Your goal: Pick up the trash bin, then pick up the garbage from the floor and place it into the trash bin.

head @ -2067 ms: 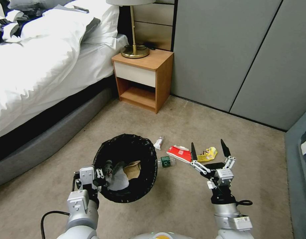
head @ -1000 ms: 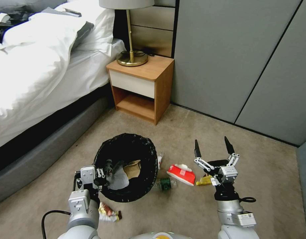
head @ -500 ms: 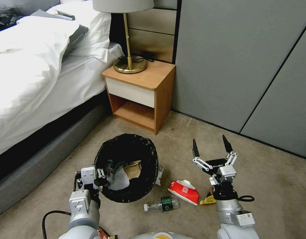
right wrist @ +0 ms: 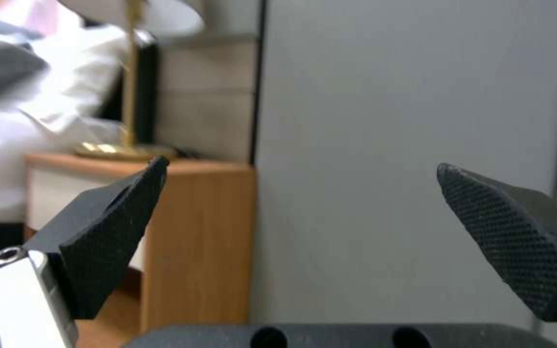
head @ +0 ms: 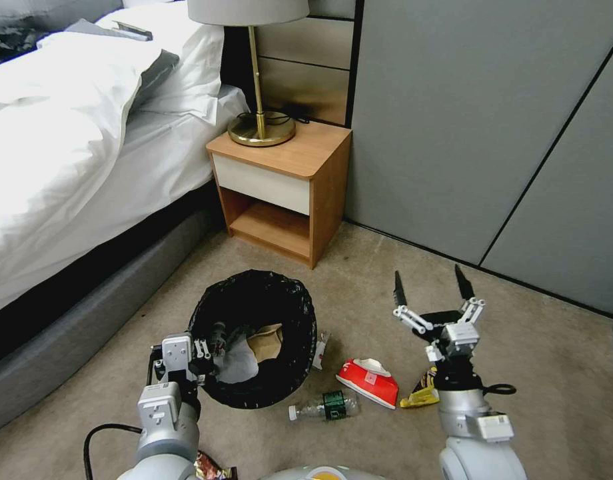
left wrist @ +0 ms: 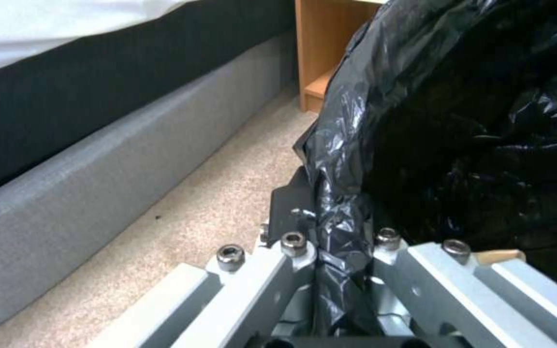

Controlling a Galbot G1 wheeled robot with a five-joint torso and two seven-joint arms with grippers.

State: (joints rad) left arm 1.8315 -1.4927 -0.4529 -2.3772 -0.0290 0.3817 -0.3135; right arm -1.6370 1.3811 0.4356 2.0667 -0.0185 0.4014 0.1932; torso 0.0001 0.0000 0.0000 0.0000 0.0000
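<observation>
The trash bin [head: 301, 313], lined with a crinkled black bag [left wrist: 459, 121], hangs tilted just above the carpet. My left gripper [head: 212, 343] is shut on its near rim, and the left wrist view shows the liner pinched in that gripper [left wrist: 342, 241]. A tan paper bag [head: 266, 337] and a white tissue [head: 238, 365] lie inside. On the floor to its right lie the garbage: a small white packet [head: 318, 350], a clear green-labelled bottle [head: 323, 405], a red-white packet [head: 368, 381] and a yellow wrapper [head: 420, 397]. My right gripper [head: 430, 288] [right wrist: 304, 193] stands open, pointing up, above the yellow wrapper.
A shiny wrapper [head: 212, 467] lies by my left arm. A wooden nightstand [head: 286, 193] with a brass lamp [head: 256, 127] stands behind the bin. The bed [head: 73, 147] and its grey base [head: 86, 320] run along the left. Grey wall panels [head: 466, 133] close the back.
The whole picture has shifted, so the camera moved nearer the nightstand. My right gripper has moved a little and stays open. The left gripper still grips the bin.
</observation>
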